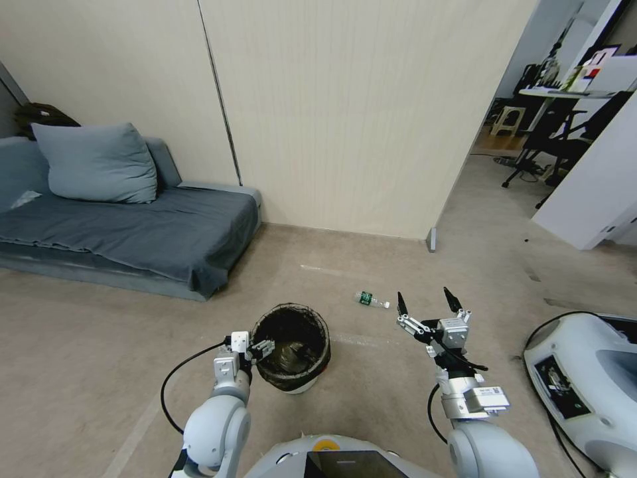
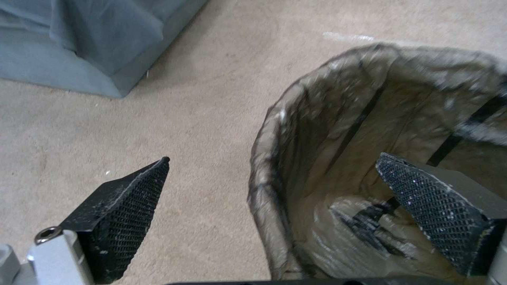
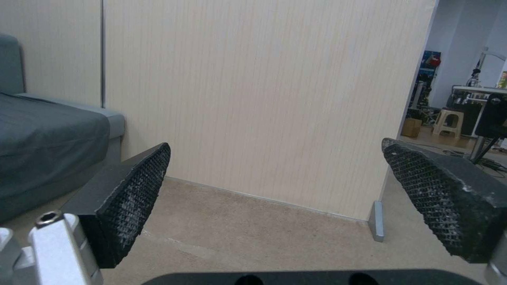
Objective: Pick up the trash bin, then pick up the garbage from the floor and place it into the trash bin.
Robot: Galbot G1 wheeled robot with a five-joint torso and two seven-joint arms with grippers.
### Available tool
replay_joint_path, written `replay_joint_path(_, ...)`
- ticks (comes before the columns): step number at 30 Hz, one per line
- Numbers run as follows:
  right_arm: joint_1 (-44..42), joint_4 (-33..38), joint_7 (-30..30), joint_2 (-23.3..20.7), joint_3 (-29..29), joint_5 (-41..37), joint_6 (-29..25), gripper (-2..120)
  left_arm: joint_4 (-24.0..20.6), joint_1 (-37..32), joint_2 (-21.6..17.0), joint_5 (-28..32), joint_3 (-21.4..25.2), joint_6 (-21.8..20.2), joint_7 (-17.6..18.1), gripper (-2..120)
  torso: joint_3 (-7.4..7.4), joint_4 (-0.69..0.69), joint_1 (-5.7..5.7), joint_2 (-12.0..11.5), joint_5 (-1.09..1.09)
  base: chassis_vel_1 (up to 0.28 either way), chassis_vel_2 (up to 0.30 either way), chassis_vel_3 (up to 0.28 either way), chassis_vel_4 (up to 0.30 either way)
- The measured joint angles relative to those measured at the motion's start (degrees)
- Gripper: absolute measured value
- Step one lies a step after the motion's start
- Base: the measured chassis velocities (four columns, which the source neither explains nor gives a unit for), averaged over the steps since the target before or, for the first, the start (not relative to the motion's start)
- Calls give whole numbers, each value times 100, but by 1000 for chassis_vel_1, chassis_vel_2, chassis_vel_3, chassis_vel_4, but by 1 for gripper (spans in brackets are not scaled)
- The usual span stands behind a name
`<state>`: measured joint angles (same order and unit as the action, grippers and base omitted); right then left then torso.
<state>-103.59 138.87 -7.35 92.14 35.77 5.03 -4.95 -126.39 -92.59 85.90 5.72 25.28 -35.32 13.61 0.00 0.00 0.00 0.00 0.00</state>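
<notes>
The trash bin [image 1: 306, 372], a small white bucket lined with a dark bag, stands on the carpet right in front of me. My left gripper [image 1: 264, 348] is open at its left rim. In the left wrist view the left gripper [image 2: 275, 158] straddles the rim of the trash bin [image 2: 338, 118], one finger [image 2: 119, 217] outside and the other finger [image 2: 438, 213] inside the bag. One piece of garbage, a small clear bottle with a green label [image 1: 370, 299], lies on the floor beyond the bin. My right gripper [image 1: 424, 293] hangs open and empty just right of the bottle; the right wrist view has the right gripper [image 3: 277, 142] facing the wall.
A low grey sofa [image 1: 133, 232] with a pillow [image 1: 96, 162] runs along the left. A pale panel wall [image 1: 345, 113] closes the back. A doorway on the right leads to desks and office chairs [image 1: 564, 139]. A white machine [image 1: 584, 378] with a cable sits at the right.
</notes>
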Motion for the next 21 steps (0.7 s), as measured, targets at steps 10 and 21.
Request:
replay_joint_path(10,3,-1,1,0,5,-25,-7,100,402,88,64,0,-31,14,-39,100,0,0,0,0,1,0,0,0,0)
replay_joint_path(21,3,-1,-1,0,6,-29,-18,100,848,196,150,-7,-27,53,-143,93,0,0,0,0,1,0,0,0,0)
